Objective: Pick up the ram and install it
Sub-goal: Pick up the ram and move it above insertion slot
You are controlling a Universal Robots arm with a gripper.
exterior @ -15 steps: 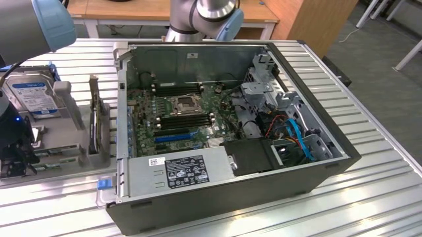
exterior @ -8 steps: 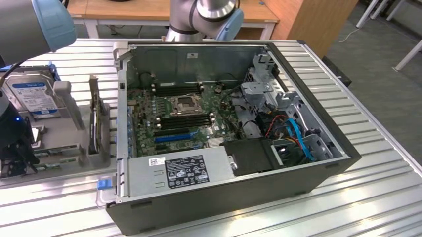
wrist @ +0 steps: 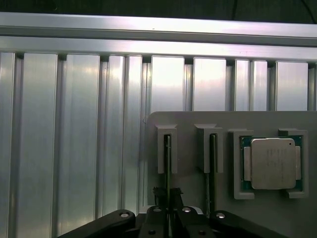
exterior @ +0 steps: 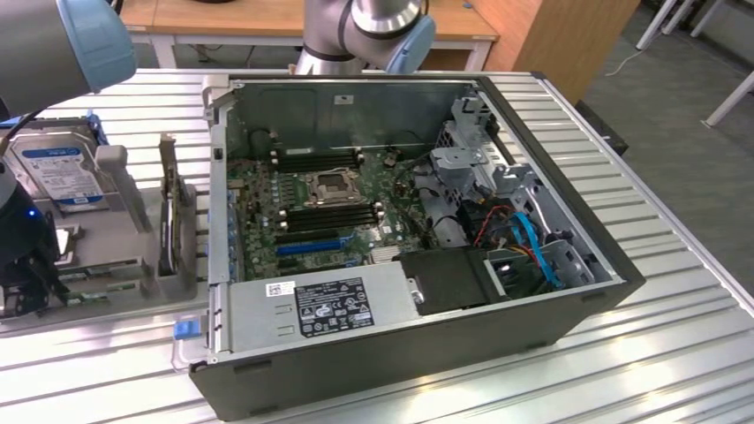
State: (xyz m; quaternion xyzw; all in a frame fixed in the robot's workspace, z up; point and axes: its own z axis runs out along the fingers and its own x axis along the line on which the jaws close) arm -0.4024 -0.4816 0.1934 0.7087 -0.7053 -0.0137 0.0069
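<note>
Ribbed aluminium tabletop (wrist: pixel 74 148) carries a grey holder (wrist: pixel 188 121) with 2 narrow slots and a square pocket. The ram (wrist: pixel 168 153) stands on edge in the slot farther from the CPU (wrist: pixel 273 163), which lies in the pocket. A 2nd stick (wrist: pixel 213 158) fills the slot between them. The claw (wrist: pixel 168 197) sits over the ram, its dark tips part open around the ram's edge. In the exterior view, the open computer case (exterior: pixel 412 353) stands mid-tabletop, with a blue-labelled hard drive (exterior: pixel 53 172) at the exterior view's left.

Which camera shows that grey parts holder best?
The exterior view: the holder sits beside the computer with a drive and card standing in it. The wrist view shows the holder's end, with two slots and a chip.
</note>
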